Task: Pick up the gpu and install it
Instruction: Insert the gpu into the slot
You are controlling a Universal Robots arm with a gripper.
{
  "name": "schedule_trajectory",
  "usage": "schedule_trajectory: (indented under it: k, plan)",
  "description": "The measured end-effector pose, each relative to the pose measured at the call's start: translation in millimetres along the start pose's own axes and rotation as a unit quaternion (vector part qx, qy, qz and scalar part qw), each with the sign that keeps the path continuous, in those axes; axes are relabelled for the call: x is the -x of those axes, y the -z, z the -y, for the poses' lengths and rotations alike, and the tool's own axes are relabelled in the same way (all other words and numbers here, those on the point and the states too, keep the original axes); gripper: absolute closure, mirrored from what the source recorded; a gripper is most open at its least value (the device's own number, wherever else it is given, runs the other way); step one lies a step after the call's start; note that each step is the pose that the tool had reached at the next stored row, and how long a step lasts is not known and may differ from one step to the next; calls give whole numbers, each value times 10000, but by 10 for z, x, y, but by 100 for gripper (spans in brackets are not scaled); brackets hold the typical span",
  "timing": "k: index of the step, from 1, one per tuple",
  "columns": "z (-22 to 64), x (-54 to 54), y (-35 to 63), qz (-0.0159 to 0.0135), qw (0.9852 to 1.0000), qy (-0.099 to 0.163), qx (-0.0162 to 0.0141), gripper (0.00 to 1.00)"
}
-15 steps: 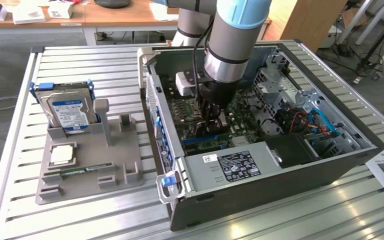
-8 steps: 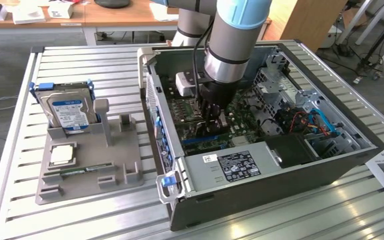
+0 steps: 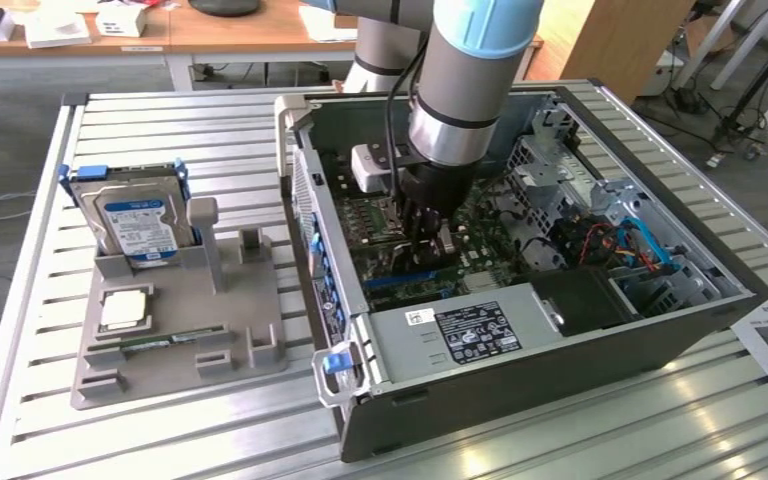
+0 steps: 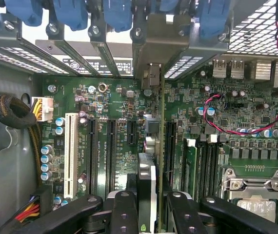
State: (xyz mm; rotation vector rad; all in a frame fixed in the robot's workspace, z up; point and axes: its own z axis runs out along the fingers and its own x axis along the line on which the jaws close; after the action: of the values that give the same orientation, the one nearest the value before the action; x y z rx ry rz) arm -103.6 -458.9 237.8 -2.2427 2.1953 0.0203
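We are looking at the open computer case (image 3: 544, 340), which is lying across the middle and right of the exterior frame on the slatted table (image 3: 37, 400). The arm (image 3: 471, 90) is hanging into it from the upper centre.

As we are judging it, the first risk is sitting at the case wall. The gpu (image 4: 148, 180) is being held edge-on over the motherboard (image 4: 109, 97), and its metal bracket (image 4: 163, 39) is sitting right at the rear openings. If the bracket is catching on a divider there, the card could be tilting instead of seating.

The card's edge is lying between the long black slots (image 4: 110, 146) and the memory sockets, and we cannot tell whether it is touching a slot. If it is off that line, a push could be bending it or crushing the small parts beside it. The red and black wire (image 4: 217, 127) is lying well apart.

The gripper (image 4: 151, 214) is gripping the gpu. Its jaws are standing partway closed, with one finger pressing on each face.
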Motion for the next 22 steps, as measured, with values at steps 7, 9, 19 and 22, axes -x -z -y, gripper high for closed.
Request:
schedule_trajectory:
  k: [7,9,19,22]
  plan:
    - [0,9,-1,2,10000,0,-7,72]
    - [0,9,-1,2,10000,-1,-7,72]
    - [-1,9,8,3,10000,-1,-7,72]
    - [-1,5,8,2,10000,-1,-6,72]
